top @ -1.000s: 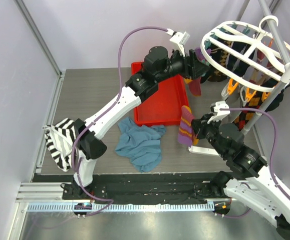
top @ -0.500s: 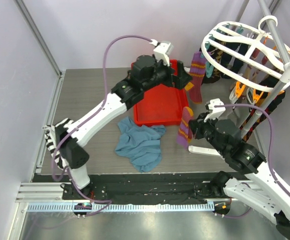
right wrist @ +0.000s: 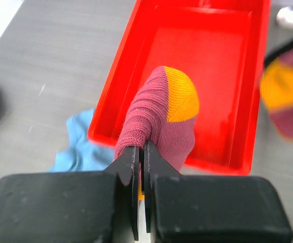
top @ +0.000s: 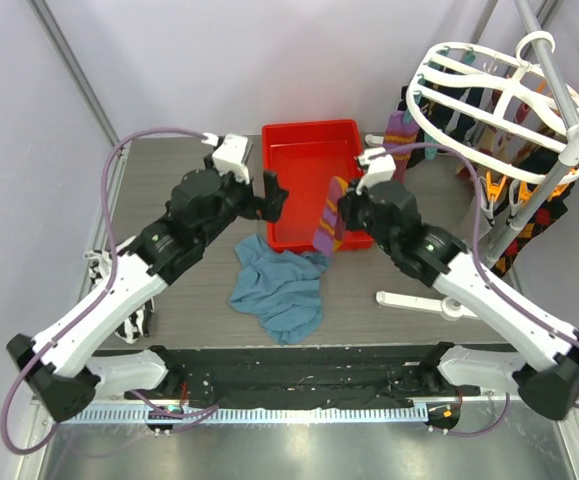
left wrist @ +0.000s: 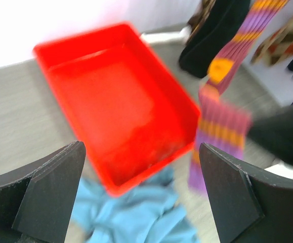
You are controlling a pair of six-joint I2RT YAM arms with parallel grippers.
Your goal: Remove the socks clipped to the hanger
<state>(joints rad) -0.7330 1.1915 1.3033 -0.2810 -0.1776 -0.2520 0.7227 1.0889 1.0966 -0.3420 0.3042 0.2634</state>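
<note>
By my judgement the task is only getting under way. One striped sock (right wrist: pixel 161 116) is off the hanger (top: pixel 489 95) and is hanging in the right gripper (right wrist: pixel 140 152). Many socks (top: pixel 529 225) are dangling from the clips beyond and to the right of that gripper, a second striped sock (top: pixel 399 132) among them. The tray (top: pixel 309 126) below and ahead of the right gripper is showing a bare red floor, so nothing seems to be lying in it yet.

The right gripper's jaws are pressing together on the middle of the striped sock. The sock's orange-tipped end is pointing forward over the tray's floor.

The left gripper (top: pixel 270 194) is standing with its fingers (left wrist: pixel 50 187) spread wide, holding nothing and touching nothing. The tray is lying just ahead of it, a blue cloth (top: pixel 279 290) is lying below it, and the held sock is hanging to its right.
</note>
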